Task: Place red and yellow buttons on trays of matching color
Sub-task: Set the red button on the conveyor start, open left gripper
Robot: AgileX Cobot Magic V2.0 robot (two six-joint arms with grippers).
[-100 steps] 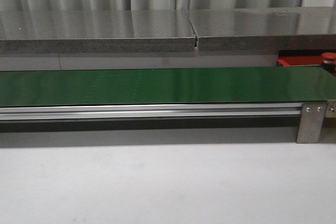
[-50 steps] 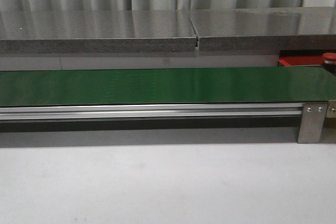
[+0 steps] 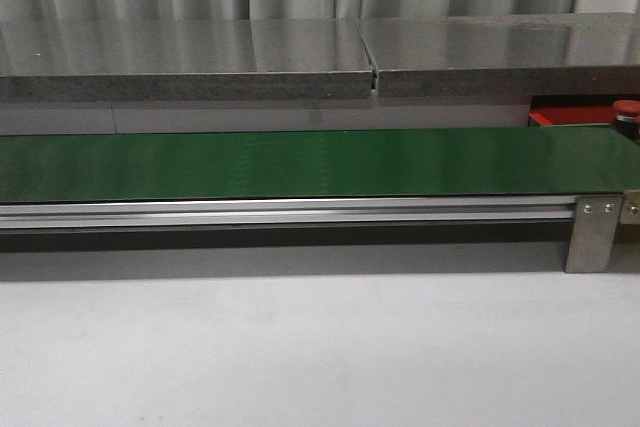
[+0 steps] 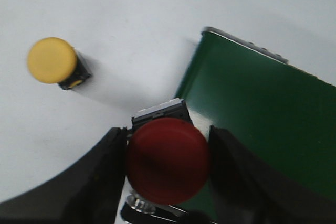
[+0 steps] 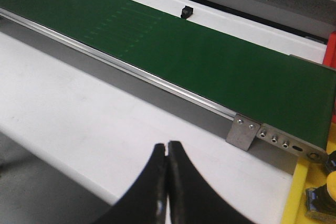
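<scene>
Left hand (image 4: 167,169): closed on the red button (image 4: 168,160), its two dark fingers (image 4: 102,177) pressed to either side of the domed cap; the grey body shows just beyond the cap.
Under the left hand: the end of the green belt (image 4: 262,114) and white counter (image 4: 131,35) beside it.
Yellow button (image 4: 52,60): stands on the counter, apart from the left hand and off the belt.
Right hand (image 5: 167,182): closed on nothing, fingertips touching, above the near counter in front of the belt.
Belt, front view: runs left to right across the middle; no arm shows here.
Red tray (image 3: 570,115): far right, behind the belt, only an edge visible, with a red-capped button (image 3: 626,108) at the frame edge.
Yellow tray (image 5: 300,192): just past the belt's right end, with a yellow-capped button (image 5: 329,184) on it, partly cut off.
</scene>
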